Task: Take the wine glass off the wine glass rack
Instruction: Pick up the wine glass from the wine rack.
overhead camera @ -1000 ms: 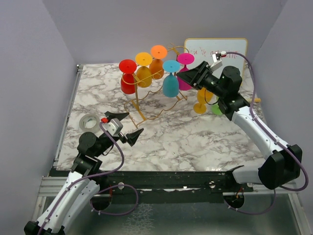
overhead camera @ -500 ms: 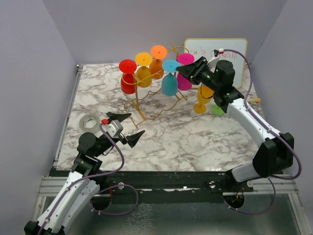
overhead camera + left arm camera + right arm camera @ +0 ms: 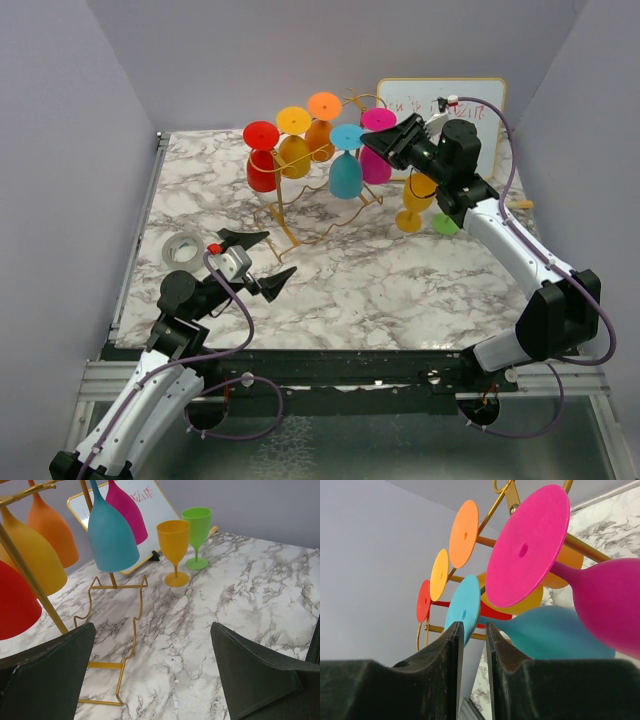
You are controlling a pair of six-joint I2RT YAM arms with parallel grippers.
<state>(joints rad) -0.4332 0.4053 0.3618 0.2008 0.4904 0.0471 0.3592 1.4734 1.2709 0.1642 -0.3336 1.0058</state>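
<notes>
The wine glass rack (image 3: pixel 289 222), thin gold wire, carries several glasses hanging upside down: red (image 3: pixel 262 165), yellow (image 3: pixel 294 150), orange (image 3: pixel 322 130), blue (image 3: pixel 347 172) and magenta (image 3: pixel 377 160). My right gripper (image 3: pixel 368 146) is up at the rack's right end. In the right wrist view its jaws (image 3: pixel 472 626) stand a narrow gap apart with the rim of the blue glass's foot (image 3: pixel 465 611) dipping between them; the magenta foot (image 3: pixel 527 547) is just above. My left gripper (image 3: pixel 258 258) hangs wide open over the marble, short of the rack's base (image 3: pixel 112 630), with nothing between its jaws (image 3: pixel 150 680).
A yellow-orange glass (image 3: pixel 412 205) and a green glass (image 3: pixel 445 222) stand upright on the marble under my right arm. A whiteboard (image 3: pixel 470 105) leans at the back right. A roll of tape (image 3: pixel 181 248) lies at the left, near my left arm.
My right arm moved its gripper slightly back to the blue glass's foot, and its jaws narrowed. The left arm stayed still.
</notes>
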